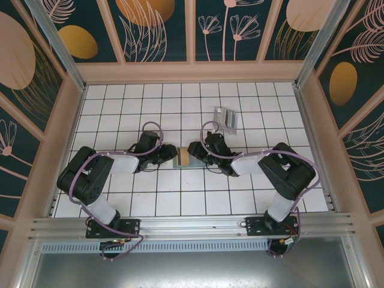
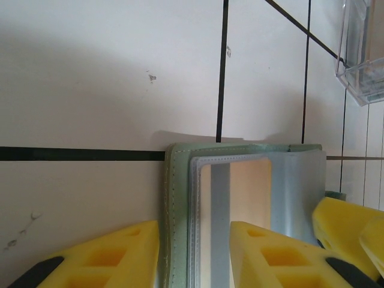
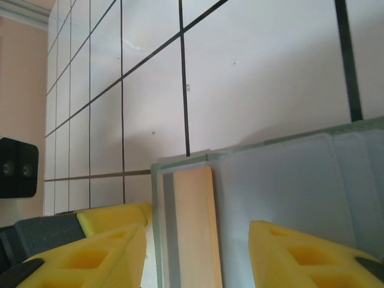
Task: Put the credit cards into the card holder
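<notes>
Left gripper (image 1: 170,157) above white tiled table (image 1: 180,204)

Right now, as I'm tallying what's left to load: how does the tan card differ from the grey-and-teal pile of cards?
The tan card lies in the open green card holder mid-table; the pile sits farther back and right, outside it. The tan card is warm-coloured; the pile mixes grey and teal. Both are thin, flat rectangles.

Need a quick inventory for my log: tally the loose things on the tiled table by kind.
Card holder: 1
Gold-brown card, in the holder: 1
Clear plastic box: 1
Pile of grey and teal cards: 1, cards uncountable
Total: 4
</notes>
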You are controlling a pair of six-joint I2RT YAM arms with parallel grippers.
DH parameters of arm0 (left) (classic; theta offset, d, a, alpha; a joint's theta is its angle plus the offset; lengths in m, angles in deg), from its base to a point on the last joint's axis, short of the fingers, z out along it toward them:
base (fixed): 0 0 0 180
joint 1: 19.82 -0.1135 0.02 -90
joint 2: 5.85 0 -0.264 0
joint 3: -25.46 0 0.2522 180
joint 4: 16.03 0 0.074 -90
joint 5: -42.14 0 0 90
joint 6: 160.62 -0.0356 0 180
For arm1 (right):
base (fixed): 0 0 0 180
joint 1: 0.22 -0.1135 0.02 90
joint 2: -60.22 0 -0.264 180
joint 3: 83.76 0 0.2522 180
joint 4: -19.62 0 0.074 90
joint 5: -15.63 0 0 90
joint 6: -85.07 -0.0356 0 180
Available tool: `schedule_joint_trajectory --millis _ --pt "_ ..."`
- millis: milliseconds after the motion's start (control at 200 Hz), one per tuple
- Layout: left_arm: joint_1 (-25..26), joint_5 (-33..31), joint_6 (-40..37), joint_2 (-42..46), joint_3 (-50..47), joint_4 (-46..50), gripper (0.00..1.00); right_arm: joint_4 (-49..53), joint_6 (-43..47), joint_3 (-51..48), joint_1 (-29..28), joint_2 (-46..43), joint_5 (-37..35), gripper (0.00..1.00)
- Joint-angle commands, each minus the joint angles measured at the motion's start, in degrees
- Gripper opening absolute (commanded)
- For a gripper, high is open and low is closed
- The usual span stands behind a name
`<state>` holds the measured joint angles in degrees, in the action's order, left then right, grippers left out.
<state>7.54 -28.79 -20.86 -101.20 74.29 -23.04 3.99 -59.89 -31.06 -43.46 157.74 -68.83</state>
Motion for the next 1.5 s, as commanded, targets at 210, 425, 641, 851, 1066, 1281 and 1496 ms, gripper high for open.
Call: schedule_joint_trajectory --millis 210,425,641,851,1066,1281,1496 --pt "0.2 -0.2 -1.9 0.1 1.0 2.2 0.37 12.4 6.5 -1.2 0.9 -7.7 -3.3 0.57" --pt "0.2 -0.3 -2.6 -0.2 2.3 3.4 0.37 10.9 6.2 -1.4 1.5 -4.3 1.5 0.63" --pt "0.2 -0.7 -2.8 0.2 2.3 3.9 0.37 10.4 5.6 -1.8 1.2 -2.3 2.8 0.63" --pt "0.2 -0.1 -2.6 -0.1 2.6 3.4 0.37 9.8 5.8 -1.2 0.9 -0.7 3.9 0.63" --pt "0.2 0.4 -2.5 -0.3 2.8 2.9 0.37 6.6 4.8 1.7 -0.1 2.7 7.8 0.63" --pt "0.2 0.5 -2.3 0.5 2.4 2.9 0.36 6.0 4.9 4.9 -0.6 4.8 9.5 0.63" --pt "0.2 -0.3 -2.4 1.6 2.1 3.4 0.37 4.3 4.4 6.4 -1.0 5.9 11.3 0.62"
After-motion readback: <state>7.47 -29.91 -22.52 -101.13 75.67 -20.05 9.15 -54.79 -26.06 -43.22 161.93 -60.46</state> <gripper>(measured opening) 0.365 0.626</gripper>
